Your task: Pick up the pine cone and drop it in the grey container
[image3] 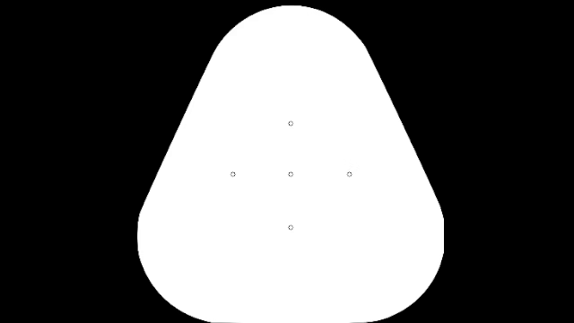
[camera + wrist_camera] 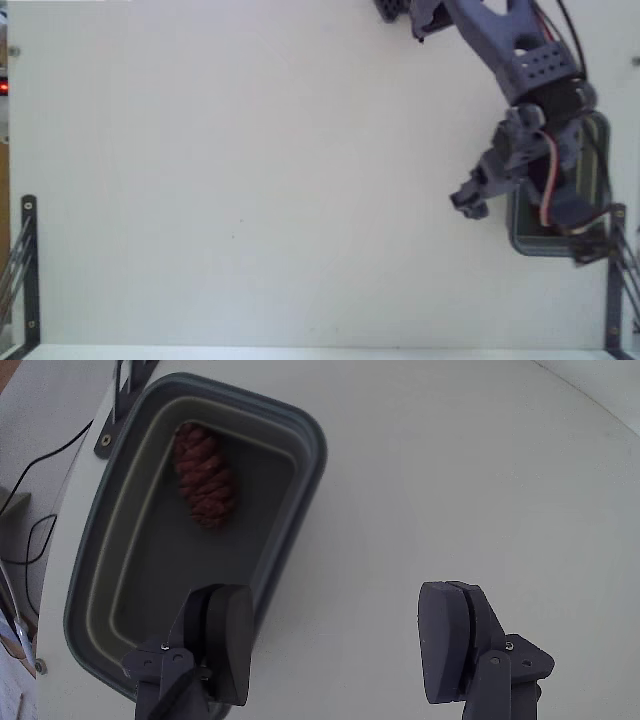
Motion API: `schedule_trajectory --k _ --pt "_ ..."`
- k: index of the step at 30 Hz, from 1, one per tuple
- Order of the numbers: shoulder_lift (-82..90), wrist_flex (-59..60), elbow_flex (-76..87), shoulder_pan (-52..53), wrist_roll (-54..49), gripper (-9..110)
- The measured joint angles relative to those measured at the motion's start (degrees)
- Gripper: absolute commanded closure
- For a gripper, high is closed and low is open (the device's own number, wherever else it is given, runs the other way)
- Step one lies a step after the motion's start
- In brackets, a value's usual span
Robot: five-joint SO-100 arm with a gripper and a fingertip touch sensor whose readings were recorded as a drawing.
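The cone [image 2: 204, 476] lies inside the container [image 2: 290, 530]; the gripper [image 2: 335, 645] hangs beside its rim, fingers wide and empty.

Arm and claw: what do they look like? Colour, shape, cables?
The arm is blue-grey plastic with a block of small round holes near the wrist. A dark motor sits below it, with orange and black cables looping down. The claw has two flat, rounded, dark grey fingers, each with a small screw near its base.
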Motion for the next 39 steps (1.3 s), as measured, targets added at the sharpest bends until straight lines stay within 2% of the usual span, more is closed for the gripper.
schedule_trajectory --k 39 --pt "28.5 -0.3 26.3 20.8 0.0 -9"
